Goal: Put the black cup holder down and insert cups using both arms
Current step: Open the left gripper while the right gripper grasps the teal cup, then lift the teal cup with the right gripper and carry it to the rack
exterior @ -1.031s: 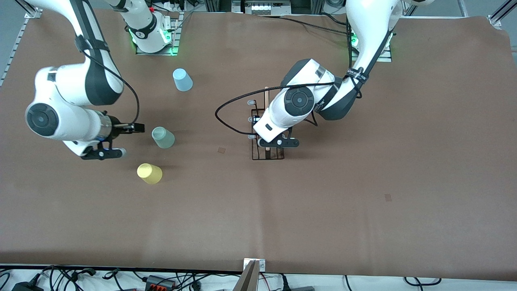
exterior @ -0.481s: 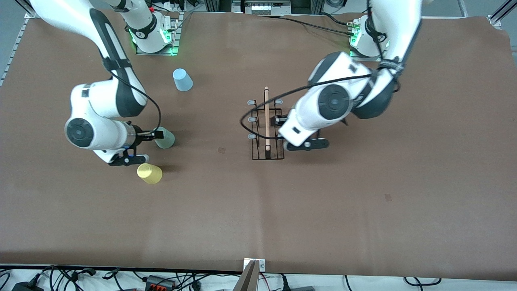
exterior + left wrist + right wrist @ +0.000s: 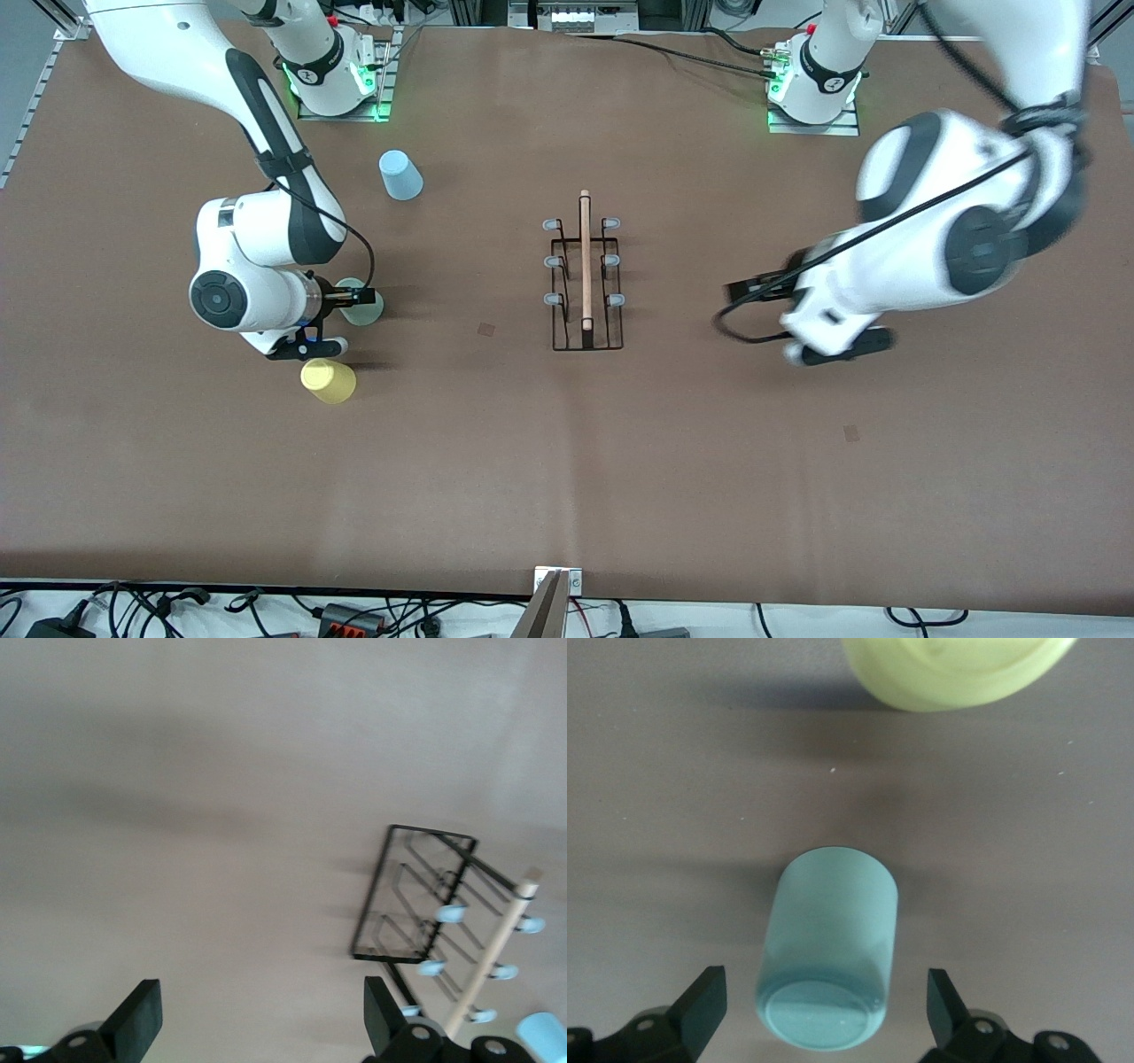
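Right gripper [image 3: 824, 1010], fingers spread, straddles the small pale mint green plastic cup [image 3: 361, 302]; closing off-centre could topple it. Left gripper [image 3: 257, 1028] hangs open, clear of the thin black wire rack [image 3: 585, 275].

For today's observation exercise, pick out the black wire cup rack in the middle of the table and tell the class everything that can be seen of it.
The black wire cup rack stands upright on the brown table cover, about midway between the two arms' ends. It is a thin rectangular wire frame with a light wooden rod along its top and six pegs tipped pale grey-blue, three on each side. No cup hangs on it. Nothing touches it: the left hand is apart from it, open, toward its own arm's end.
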Motion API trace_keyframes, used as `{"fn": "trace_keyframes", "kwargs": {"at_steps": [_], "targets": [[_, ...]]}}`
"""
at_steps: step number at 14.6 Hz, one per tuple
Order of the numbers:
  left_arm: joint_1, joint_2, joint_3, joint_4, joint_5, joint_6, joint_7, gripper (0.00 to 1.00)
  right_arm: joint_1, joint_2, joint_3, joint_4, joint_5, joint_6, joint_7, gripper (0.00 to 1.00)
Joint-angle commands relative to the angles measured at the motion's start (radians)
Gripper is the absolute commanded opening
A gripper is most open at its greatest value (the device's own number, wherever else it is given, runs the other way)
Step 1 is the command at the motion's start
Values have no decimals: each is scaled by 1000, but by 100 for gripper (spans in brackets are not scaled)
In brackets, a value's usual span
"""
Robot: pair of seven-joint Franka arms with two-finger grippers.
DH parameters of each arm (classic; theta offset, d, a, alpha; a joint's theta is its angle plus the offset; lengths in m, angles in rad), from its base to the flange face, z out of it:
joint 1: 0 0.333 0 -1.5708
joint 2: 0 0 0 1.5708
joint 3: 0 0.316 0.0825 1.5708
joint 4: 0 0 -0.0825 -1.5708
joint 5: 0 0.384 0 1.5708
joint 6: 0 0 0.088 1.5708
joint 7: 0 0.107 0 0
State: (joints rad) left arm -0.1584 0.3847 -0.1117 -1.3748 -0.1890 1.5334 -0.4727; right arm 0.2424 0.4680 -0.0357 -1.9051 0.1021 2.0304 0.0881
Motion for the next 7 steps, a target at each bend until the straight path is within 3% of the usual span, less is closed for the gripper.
{"fn": "trace_keyframes", "kwargs": {"at_steps": [1, 7], "targets": [[28, -70, -2, -13, 63, -27, 35, 100, 32, 12, -9, -14, 14, 33, 45, 100], [137, -188, -2, -13, 161, -121, 222, 100, 28, 23, -13, -14, 10, 36, 44, 96]]}}
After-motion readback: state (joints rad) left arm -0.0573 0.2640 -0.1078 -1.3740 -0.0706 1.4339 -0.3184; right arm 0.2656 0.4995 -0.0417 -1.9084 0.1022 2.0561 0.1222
